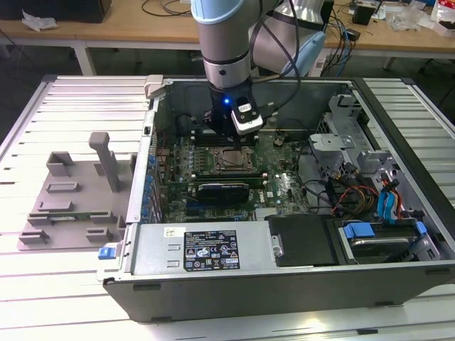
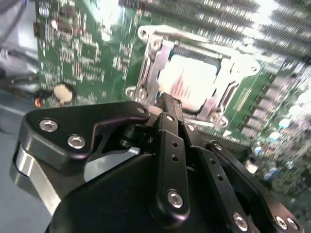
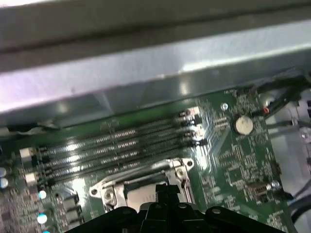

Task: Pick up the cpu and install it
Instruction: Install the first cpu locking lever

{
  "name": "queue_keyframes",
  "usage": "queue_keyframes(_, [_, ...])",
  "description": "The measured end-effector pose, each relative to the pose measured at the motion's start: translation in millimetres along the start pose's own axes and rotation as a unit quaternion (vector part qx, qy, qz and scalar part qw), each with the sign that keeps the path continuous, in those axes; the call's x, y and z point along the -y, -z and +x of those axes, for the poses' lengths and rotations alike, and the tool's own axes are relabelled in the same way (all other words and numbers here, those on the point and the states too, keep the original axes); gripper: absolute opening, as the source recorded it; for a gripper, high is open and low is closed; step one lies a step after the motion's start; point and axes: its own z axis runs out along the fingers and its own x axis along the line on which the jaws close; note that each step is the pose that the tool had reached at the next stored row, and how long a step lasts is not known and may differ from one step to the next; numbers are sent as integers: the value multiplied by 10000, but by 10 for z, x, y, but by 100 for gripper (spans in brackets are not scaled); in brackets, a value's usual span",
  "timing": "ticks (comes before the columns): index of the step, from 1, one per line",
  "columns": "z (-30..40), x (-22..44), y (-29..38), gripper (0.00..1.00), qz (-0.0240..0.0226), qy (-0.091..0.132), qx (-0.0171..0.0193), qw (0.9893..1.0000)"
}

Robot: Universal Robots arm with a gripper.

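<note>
While a Universal Robots arm (image 1: 224,35) reaches down into an open computer case (image 1: 284,280), a grey plastic fixture (image 1: 67,202) with raised blocks and one upright post sits on the slatted metal table (image 1: 71,99) at the exterior view's left, just beside the case wall.

Inside the case, the green motherboard (image 1: 284,185) lies flat. The arm stands over its far part, with a white wrist camera (image 1: 247,117) clipped to the side and a blue light glowing above it. Just in front of the arm is the metal-framed socket (image 1: 226,158), and along the case's near edge runs the labelled power supply (image 1: 206,249). At the exterior view's right are a blue-tabbed drive bay (image 1: 370,234) and a tangle of coloured cables (image 1: 387,199).

In the second wrist view, the cpu (image 2: 192,80), its pale silver top catching the light, lies within the socket's metal frame (image 2: 146,63). The black gripper (image 2: 167,103) hangs just over the frame's near edge, its fingers drawn together to a single tip with nothing between them. Whether the tip touches the frame cannot be told.

In the first wrist view, rows of memory slots (image 3: 116,145) run beyond the socket, and a round coin cell (image 3: 244,125) sits on the board, well apart from the gripper.
</note>
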Motion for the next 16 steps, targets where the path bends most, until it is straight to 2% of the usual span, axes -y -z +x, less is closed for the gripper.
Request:
queue_keyframes(3, [0, 3, 0, 11, 3, 1, 1, 10000])
queue_keyframes(4, [0, 3, 0, 11, 7, 1, -12, 10000])
queue_keyframes(5, [-1, 3, 0, 11, 20, -1, -62, 10000])
queue_keyframes(6, [-5, 2, -2, 11, 61, -6, -209, 9998])
queue_keyframes(7, [-5, 2, -2, 11, 66, -6, -225, 9997])
queue_keyframes(9, [-6, 2, -3, 11, 69, -4, -229, 9997])
queue_keyframes(12, [-6, 2, -3, 11, 145, 220, -215, 9994])
queue_keyframes(14, [-6, 2, -3, 11, 263, 442, -193, 9985])
queue_keyframes(16, [-5, 2, -2, 11, 434, 524, -156, 9976])
